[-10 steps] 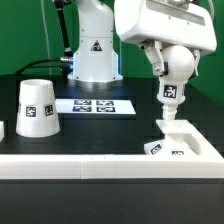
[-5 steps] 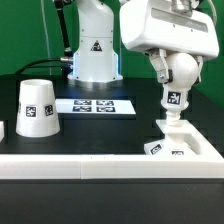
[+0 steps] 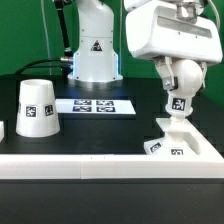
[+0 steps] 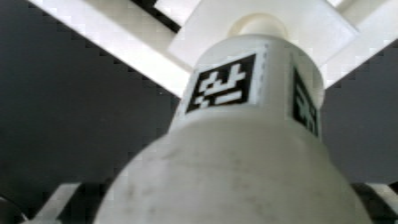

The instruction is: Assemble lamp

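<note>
My gripper [image 3: 181,80] is shut on the white bulb [image 3: 178,103] and holds it upright, tagged neck down. The bulb's lower end meets the raised middle of the square stepped base [image 3: 190,143], which lies at the exterior view's right near the front wall. I cannot tell whether it is seated. In the wrist view the bulb [image 4: 222,150] fills the picture, with the base [image 4: 107,35] behind it. Light fingers [image 4: 54,203] show at its sides. The tapered shade [image 3: 37,107] stands mouth down at the exterior view's left, far from the gripper.
The marker board [image 3: 95,105] lies flat between the shade and the base. A white wall [image 3: 70,166] runs across the table and up beside the base. The arm's white pedestal [image 3: 93,50] stands behind the marker board.
The gripper has carried the bulb towards the exterior view's right and downward, onto the middle of the base. The shade and the base have not moved.
</note>
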`<state>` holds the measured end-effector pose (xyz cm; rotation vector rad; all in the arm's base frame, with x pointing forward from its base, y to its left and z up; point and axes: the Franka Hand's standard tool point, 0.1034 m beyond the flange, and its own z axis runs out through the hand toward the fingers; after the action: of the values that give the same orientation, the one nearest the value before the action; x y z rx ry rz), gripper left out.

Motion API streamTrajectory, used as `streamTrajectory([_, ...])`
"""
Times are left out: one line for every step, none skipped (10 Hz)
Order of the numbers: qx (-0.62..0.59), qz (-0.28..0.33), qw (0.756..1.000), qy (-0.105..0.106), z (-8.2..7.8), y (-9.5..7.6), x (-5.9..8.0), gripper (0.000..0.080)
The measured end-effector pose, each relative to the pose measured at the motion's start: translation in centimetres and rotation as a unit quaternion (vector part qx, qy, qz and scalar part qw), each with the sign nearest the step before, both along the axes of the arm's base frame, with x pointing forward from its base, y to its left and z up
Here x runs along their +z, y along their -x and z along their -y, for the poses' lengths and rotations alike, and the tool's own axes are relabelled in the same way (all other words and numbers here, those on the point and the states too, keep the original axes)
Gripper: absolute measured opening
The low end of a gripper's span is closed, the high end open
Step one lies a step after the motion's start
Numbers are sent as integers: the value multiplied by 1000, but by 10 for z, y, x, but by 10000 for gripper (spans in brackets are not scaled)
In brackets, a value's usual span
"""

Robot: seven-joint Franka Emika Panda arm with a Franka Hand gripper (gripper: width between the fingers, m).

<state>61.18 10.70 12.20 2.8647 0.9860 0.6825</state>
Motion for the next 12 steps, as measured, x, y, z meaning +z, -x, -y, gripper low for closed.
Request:
streamTrajectory([0, -1, 1000, 0, 1, 1, -2, 573])
streamTrajectory([-1, 6, 1000, -1, 1, 1, -3, 573])
streamTrajectory([0, 15, 1000, -2, 1, 0, -3, 573])
streamTrajectory([-1, 28, 1000, -3, 1, 1, -3, 573])
streamTrajectory([-2, 39, 999, -5, 2, 2, -3, 573])
streamTrajectory([-3, 44, 999, -5, 3, 3, -4, 573])
streamTrajectory([-3, 44, 999, -5, 3, 2, -3, 573])
streamTrajectory([-3, 44, 999, -5, 3, 2, -4, 573])
streamTrajectory([-3, 44, 999, -5, 3, 2, -4, 643])
streamTrajectory([-3, 44, 999, -5, 3, 2, -4, 688])
streamTrajectory([-4, 42, 999, -5, 4, 2, -2, 696])
streamTrajectory([-5, 40, 999, -3, 8, 1, 3, 696])
